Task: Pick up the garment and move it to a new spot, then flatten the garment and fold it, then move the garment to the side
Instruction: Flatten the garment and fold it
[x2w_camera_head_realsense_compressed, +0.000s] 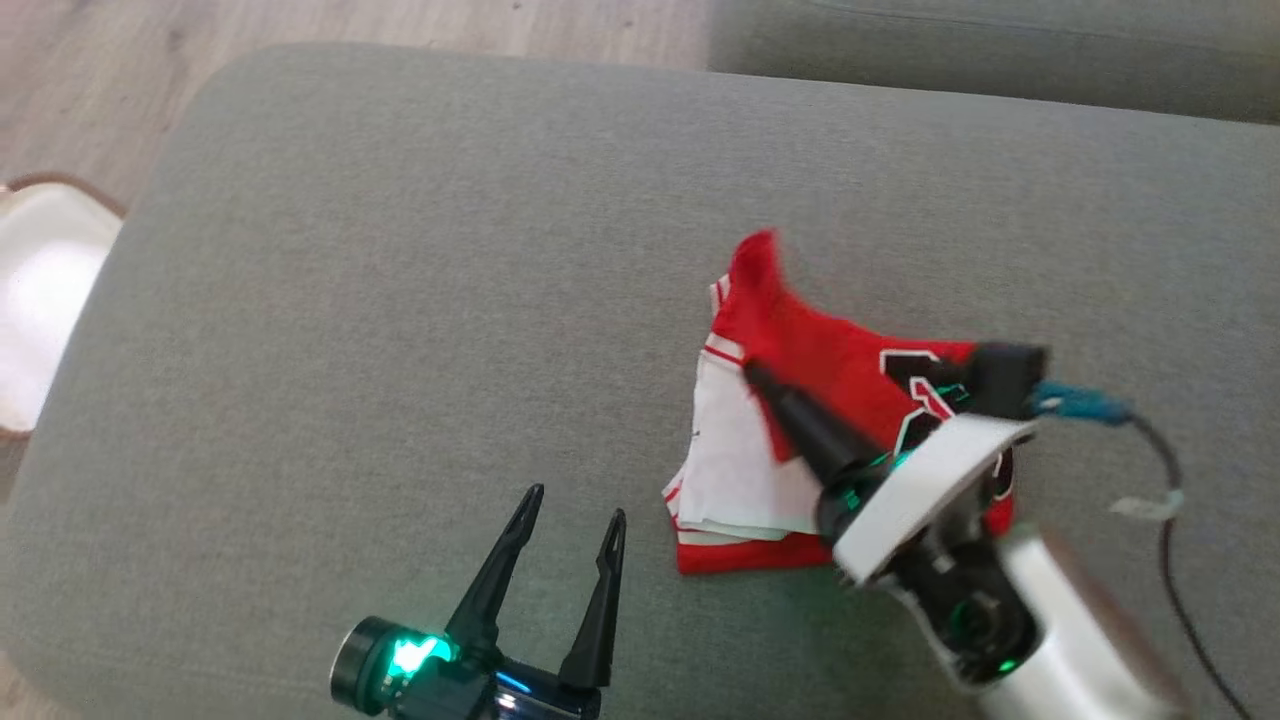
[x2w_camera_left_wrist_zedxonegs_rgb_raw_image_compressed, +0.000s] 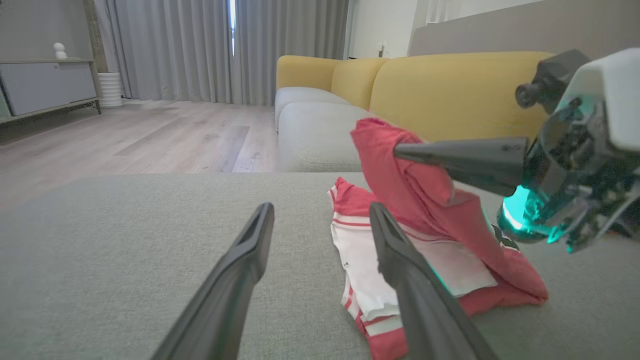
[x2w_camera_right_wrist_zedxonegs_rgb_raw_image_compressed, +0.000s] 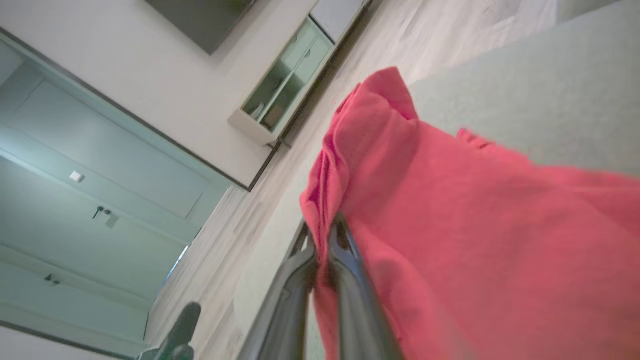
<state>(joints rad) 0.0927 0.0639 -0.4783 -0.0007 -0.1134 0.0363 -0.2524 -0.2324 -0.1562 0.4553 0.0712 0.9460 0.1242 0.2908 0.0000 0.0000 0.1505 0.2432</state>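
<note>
Head view: we're seeing the garment (x2w_camera_head_realsense_compressed: 800, 340) lying right of centre on the grey-green cushion (x2w_camera_head_realsense_compressed: 400, 300), bunched into a rough stack and not flat. The right gripper (x2w_camera_head_realsense_compressed: 752, 370) is pinching a red flap with its fingers closed and lifting it off the pile. The left gripper (x2w_camera_head_realsense_compressed: 578, 503) is hovering to the left on the near side, spread wide, holding nothing and apart from the cloth. We're judging this as mid flatten/fold: the layers are overlapping but the edges are ragged, so the fold isn't finished and the move to the side is not yet done.

Left wrist view: the garment (x2w_camera_left_wrist_zedxonegs_rgb_raw_image_compressed: 425, 200) is showing thin, limp knit, red with white panels and striped trim, several layers deep. The lifted flap is draping in a soft peak over the right gripper's dark tapered fingers. The cushion weave is looking coarse and matte. A yellow sofa (x2w_camera_left_wrist_zedxonegs_rgb_raw_image_compressed: 450, 85) is sitting on the far side, with grey curtains (x2w_camera_left_wrist_zedxonegs_rgb_raw_image_compressed: 175, 50) beyond a wood floor (x2w_camera_left_wrist_zedxonegs_rgb_raw_image_compressed: 125, 135).

Right wrist view: the fingers (x2w_camera_right_wrist_zedxonegs_rgb_raw_image_compressed: 350, 280) are clamping a gathered red fold, with the cloth creasing at the pinch. A pale cabinet (x2w_camera_right_wrist_zedxonegs_rgb_raw_image_compressed: 285, 85) is standing far off.
</note>
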